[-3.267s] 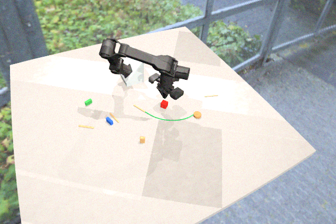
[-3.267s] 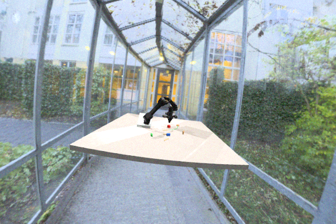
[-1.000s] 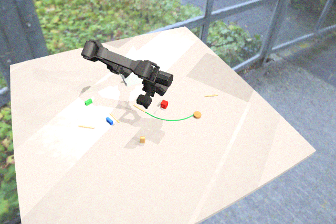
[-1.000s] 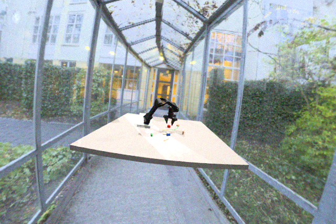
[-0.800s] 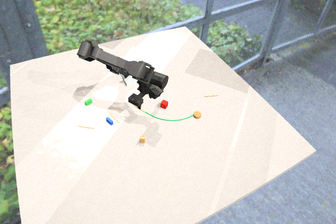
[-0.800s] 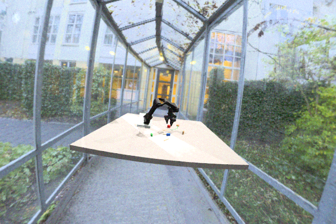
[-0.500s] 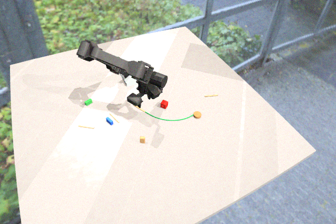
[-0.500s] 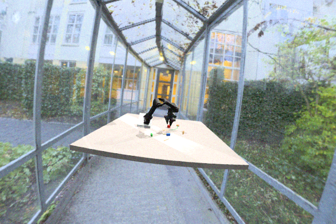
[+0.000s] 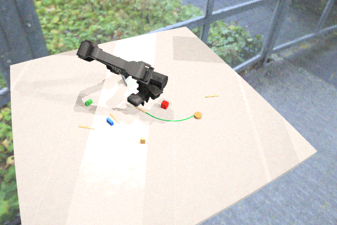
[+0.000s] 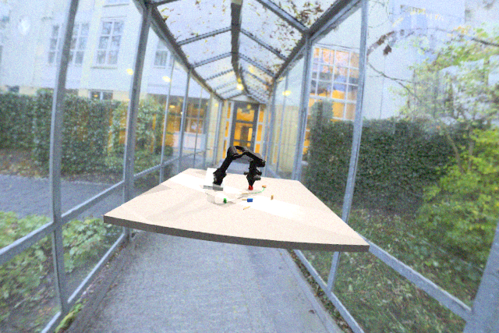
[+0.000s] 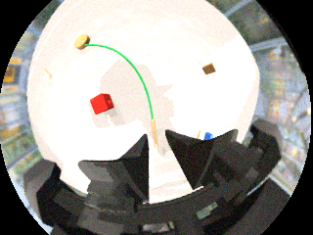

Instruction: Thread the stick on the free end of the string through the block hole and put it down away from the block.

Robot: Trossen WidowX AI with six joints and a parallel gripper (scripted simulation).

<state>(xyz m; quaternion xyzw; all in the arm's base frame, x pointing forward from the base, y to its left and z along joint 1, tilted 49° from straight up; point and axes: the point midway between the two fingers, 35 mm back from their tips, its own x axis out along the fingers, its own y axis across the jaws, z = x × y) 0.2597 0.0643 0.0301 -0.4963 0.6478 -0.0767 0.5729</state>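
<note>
The wooden stick (image 9: 140, 109) (image 11: 154, 128) lies on the table at the end of the green string (image 9: 168, 120) (image 11: 137, 73). The string curves to the round button (image 9: 197, 115) (image 11: 82, 41). The red block (image 9: 164, 105) (image 10: 250, 187) (image 11: 102, 104) sits on the table beside the stick, with a dark hole-like spot on one side. My gripper (image 9: 143, 104) (image 11: 156, 133) is partly open above the stick. In the wrist view the stick shows in the gap between the fingertips, not gripped. Its far end is partly hidden in the top view.
A blue block (image 9: 109, 121) (image 10: 249, 200) lies beside a loose stick (image 9: 114, 118). Another loose stick (image 9: 86, 127) is left of it, and one more (image 9: 211, 96) lies beyond the button. A green block (image 9: 88, 103) and a tan cube (image 9: 142, 140) (image 11: 208, 69) are also on the table.
</note>
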